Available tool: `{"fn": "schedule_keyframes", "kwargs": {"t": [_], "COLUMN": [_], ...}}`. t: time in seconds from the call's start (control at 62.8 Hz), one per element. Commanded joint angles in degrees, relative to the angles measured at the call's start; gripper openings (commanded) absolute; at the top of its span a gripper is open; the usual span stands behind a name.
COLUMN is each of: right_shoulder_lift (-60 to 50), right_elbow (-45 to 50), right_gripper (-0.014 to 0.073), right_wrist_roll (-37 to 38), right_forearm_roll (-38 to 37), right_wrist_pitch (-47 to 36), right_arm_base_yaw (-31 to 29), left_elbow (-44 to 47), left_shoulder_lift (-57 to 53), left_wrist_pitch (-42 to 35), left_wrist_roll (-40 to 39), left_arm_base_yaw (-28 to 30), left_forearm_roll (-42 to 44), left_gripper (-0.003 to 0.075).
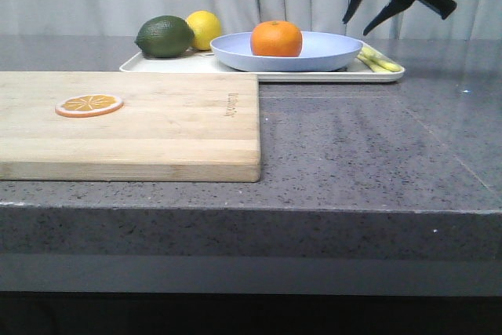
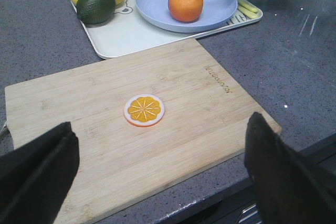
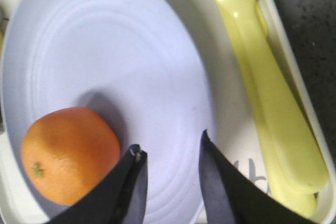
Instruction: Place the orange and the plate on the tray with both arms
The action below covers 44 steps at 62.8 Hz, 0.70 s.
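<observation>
The orange sits on the lavender-blue plate, which rests on the cream-white tray at the back of the table. All three also show in the left wrist view: orange, plate, tray. My right gripper is open and empty, raised above the plate's right edge. In its wrist view the gripper hangs over the bare plate, beside the orange. My left gripper is wide open and empty above the cutting board's near edge.
A wooden cutting board with an orange slice lies front left. On the tray are a green lime, two lemons and yellow cutlery, which also shows in the right wrist view. The table's front edge is close.
</observation>
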Motion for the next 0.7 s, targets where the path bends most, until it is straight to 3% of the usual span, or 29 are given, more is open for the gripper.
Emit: {"fn": "schedule_keyframes", "kwargs": {"t": [0.0,0.08,0.43,0.558,0.685], "right_shoulder_lift": [-5.9,-7.8,-21.8,-28.3,-37.7], "right_elbow": [-4.0,-4.7,-3.7,4.0,16.7], "right_gripper": [0.0281,0.028,0.028,0.028,0.028], "right_wrist_roll": [-0.6,-0.9,-14.9,-18.7,-23.9], "right_forearm_roll": [-0.3,-2.5,-11.1,-13.1,-13.1], "right_wrist_pitch": [0.1,1.6,8.9,8.1,1.6], "right_arm_base_yaw": [-0.1,-0.1,0.1,1.4,3.5], "left_elbow": [-1.4,-1.4,-1.4,-1.4,-1.4], "left_shoulder_lift": [0.1,0.1,0.1,0.1,0.1], "left_wrist_pitch": [-4.0,-4.0,-4.0,-4.1,-4.1], "left_wrist_roll": [-0.4,-0.4,-0.4,-0.4,-0.4], "left_arm_base_yaw": [0.1,0.1,0.1,0.1,0.1], "left_forearm_roll": [-0.7,-0.7,-0.7,-0.7,-0.7], "left_gripper": [0.062,0.0619,0.062,0.0619,0.062]}}
